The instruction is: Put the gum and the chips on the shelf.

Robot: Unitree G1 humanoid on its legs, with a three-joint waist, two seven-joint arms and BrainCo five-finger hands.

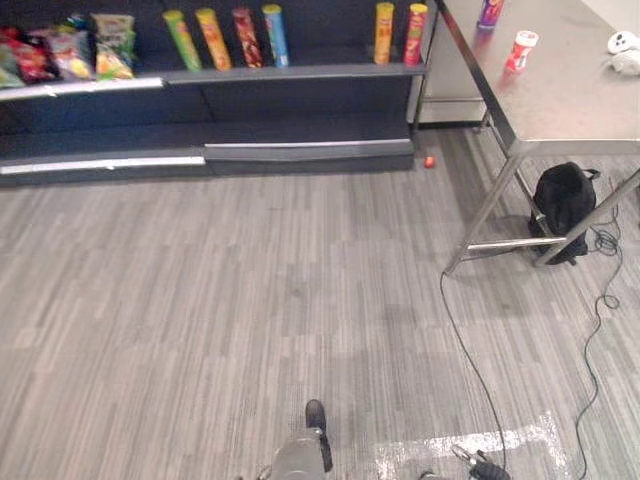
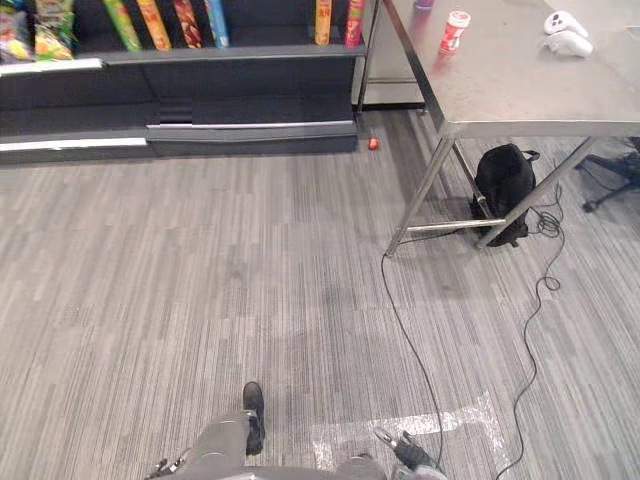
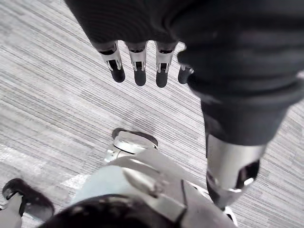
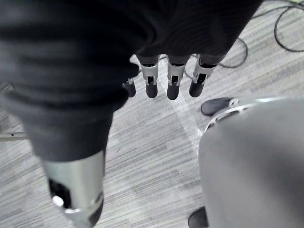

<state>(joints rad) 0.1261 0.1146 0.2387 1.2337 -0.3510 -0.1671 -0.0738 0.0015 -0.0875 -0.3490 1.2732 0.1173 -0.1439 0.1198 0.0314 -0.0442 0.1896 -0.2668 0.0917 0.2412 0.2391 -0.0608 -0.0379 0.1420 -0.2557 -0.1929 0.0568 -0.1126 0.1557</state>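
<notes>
Hanging left hand (image 3: pixel 139 66): fingers straight, empty; nothing within reach.
Right hand (image 4: pixel 173 81): likewise straight, empty.
Gum (image 1: pixel 521 50): upright on table (image 1: pixel 560 100), well apart.

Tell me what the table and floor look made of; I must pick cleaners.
Table: probably brushed stainless steel, silver with a dull sheen and blurred reflections. Floor: grey streaked planks, matte; vinyl or carpet tile, cannot tell which.
</notes>
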